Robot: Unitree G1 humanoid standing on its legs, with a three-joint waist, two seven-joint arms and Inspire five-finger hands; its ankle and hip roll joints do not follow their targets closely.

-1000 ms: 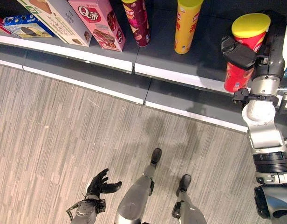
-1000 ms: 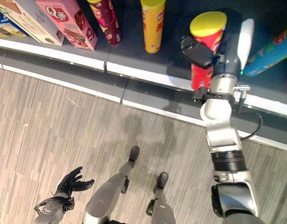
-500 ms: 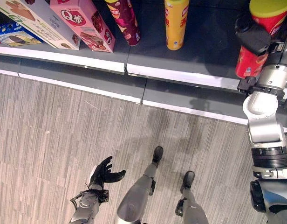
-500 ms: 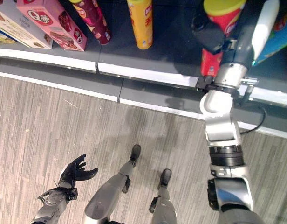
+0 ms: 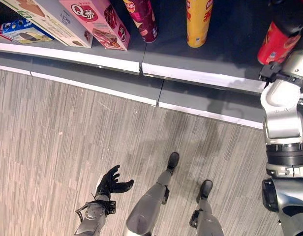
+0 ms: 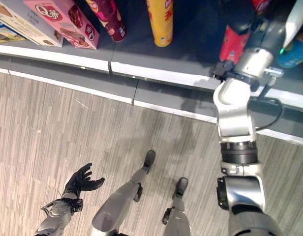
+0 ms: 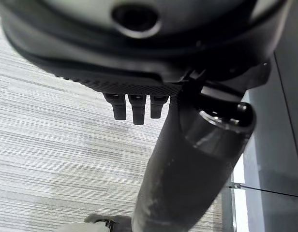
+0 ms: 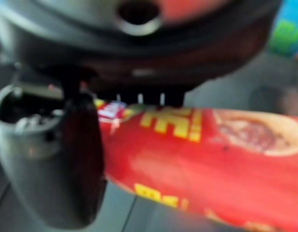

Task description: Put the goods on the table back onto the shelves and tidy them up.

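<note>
The red can (image 5: 275, 45) is held tilted above the dark shelf (image 5: 230, 44), at its right end. The right hand (image 8: 67, 159) has its fingers and thumb clamped around the can (the wrist view shows this up close). To the left on the same shelf stand a yellow can (image 5: 199, 22), a dark red can (image 5: 144, 19), a pink box (image 5: 100, 22) and a pale box (image 5: 50, 22). The left hand (image 5: 111, 182) hangs low over the striped floor (image 5: 68, 137), its fingers apart and holding nothing.
</note>
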